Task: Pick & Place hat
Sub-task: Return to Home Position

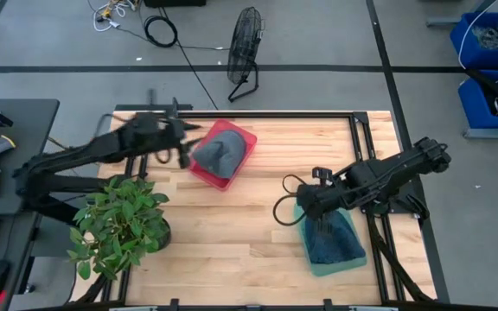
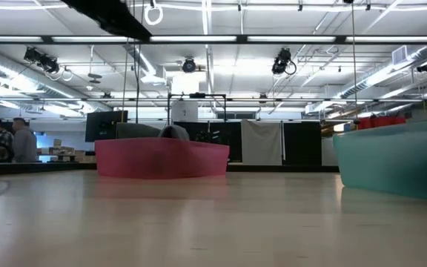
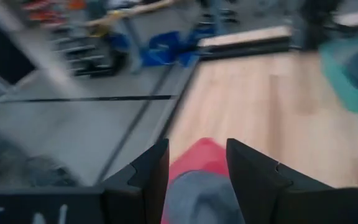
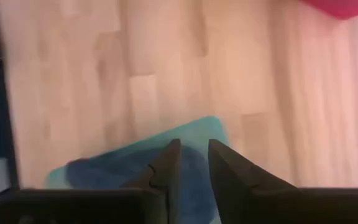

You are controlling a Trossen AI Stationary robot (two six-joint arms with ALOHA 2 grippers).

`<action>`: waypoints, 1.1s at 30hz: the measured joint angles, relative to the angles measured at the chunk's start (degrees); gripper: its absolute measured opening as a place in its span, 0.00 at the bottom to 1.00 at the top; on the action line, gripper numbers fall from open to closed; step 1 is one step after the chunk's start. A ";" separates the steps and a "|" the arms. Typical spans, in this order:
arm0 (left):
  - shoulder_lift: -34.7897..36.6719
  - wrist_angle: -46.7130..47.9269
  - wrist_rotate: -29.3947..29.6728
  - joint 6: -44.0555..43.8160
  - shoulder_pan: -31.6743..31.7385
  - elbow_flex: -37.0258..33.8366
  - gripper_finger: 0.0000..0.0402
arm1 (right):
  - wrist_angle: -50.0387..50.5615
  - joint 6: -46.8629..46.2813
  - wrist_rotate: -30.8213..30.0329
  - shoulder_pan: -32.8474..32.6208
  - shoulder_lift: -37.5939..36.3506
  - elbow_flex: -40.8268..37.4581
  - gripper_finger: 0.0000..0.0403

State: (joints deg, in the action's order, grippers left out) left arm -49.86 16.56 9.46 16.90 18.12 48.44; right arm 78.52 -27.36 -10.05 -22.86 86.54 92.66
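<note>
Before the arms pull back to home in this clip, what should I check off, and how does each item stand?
1. Gray cap lies inside the red bin: ok.
2. Blue cap lies inside the teal bin: ok.
3. Left gripper is above the red bin, open, holding nothing: ok.
4. Right gripper is above the blue cap, narrowly open, nothing between its tips: ok.
5. Left arm's clearance over the potted plant beside it: cannot tell.
</note>
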 joint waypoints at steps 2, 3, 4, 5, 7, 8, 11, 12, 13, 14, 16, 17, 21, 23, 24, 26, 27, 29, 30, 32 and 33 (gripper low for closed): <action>5.21 3.79 2.53 -1.02 0.06 -0.01 0.41 | 0.28 -0.93 -0.68 0.63 -0.79 -0.05 0.21; 7.59 5.46 2.86 -1.57 0.06 -0.01 0.41 | 0.31 -1.50 -0.47 0.87 -1.66 -0.07 0.21; 10.00 7.05 2.95 -2.65 0.04 -0.01 0.41 | 0.04 -2.00 -0.39 1.04 -2.90 -0.07 0.21; 12.35 9.01 2.76 -3.72 0.04 -0.04 0.41 | -0.56 -2.16 -0.43 1.04 -4.46 -0.11 0.21; 16.65 11.01 2.06 -5.43 0.01 -1.00 0.41 | -3.97 -0.78 -1.29 0.81 -8.25 -0.81 0.21; 18.93 11.21 1.38 -5.85 0.01 -1.95 0.41 | -6.20 0.44 -1.57 0.61 -10.49 -1.62 0.21; 25.25 11.09 0.58 -7.54 0.01 -5.82 0.41 | -14.90 4.53 -1.54 0.00 -18.71 -6.00 0.21; 27.20 11.00 0.56 -8.27 0.01 -7.13 0.41 | -17.57 5.65 -1.37 -0.17 -21.75 -7.97 0.21; 28.95 10.68 0.55 -8.82 0.01 -8.53 0.41 | -20.30 7.00 -1.35 -0.28 -24.88 -10.35 0.21; 30.64 10.04 0.57 -8.83 0.01 -10.02 0.41 | -22.94 8.35 -1.62 -0.28 -27.89 -12.89 0.21; 33.39 7.06 0.53 -9.09 0.01 -12.96 0.41 | -27.75 9.87 -2.73 -0.28 -33.94 -18.71 0.21; 34.48 5.08 0.52 -9.75 0.02 -14.50 0.41 | -30.25 10.06 -3.70 -0.25 -36.68 -21.76 0.21; 36.79 -2.21 -2.25 -13.29 0.04 -20.55 0.41 | -39.47 12.10 -8.65 -0.19 -46.72 -34.97 0.21; 36.85 -4.94 -3.50 -13.42 0.04 -23.73 0.41 | -44.21 13.20 -10.61 -0.18 -51.30 -41.40 0.21; 36.74 -6.05 -3.49 -13.63 -0.01 -25.28 0.41 | -46.21 13.27 -10.86 -0.06 -53.42 -44.29 0.21; 36.54 -8.12 -3.18 -16.16 0.08 -28.23 0.41 | -49.59 13.20 -10.82 -0.06 -57.42 -49.42 0.21; 36.47 -9.41 -3.09 -17.64 0.08 -29.68 0.41 | -50.94 13.22 -10.41 -0.06 -59.40 -51.59 0.21; 36.46 -10.86 -3.06 -19.91 0.08 -32.16 0.41 | -53.42 13.91 -10.07 -0.06 -63.29 -55.69 0.21; 36.45 -11.79 -3.05 -20.73 0.08 -33.24 0.41 | -54.86 14.89 -10.07 -0.06 -65.18 -57.72 0.21; 36.47 -14.24 -2.99 -21.47 0.08 -35.19 0.41 | -57.86 18.24 -10.05 -0.04 -68.90 -61.90 0.21; 36.41 -15.89 -2.86 -21.84 0.08 -36.00 0.41 | -59.13 19.73 -10.05 -0.05 -70.88 -63.93 0.21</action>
State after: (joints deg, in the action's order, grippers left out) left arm -13.44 0.67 6.60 -4.95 18.20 12.44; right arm 19.39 -7.63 -20.09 -22.91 15.66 28.73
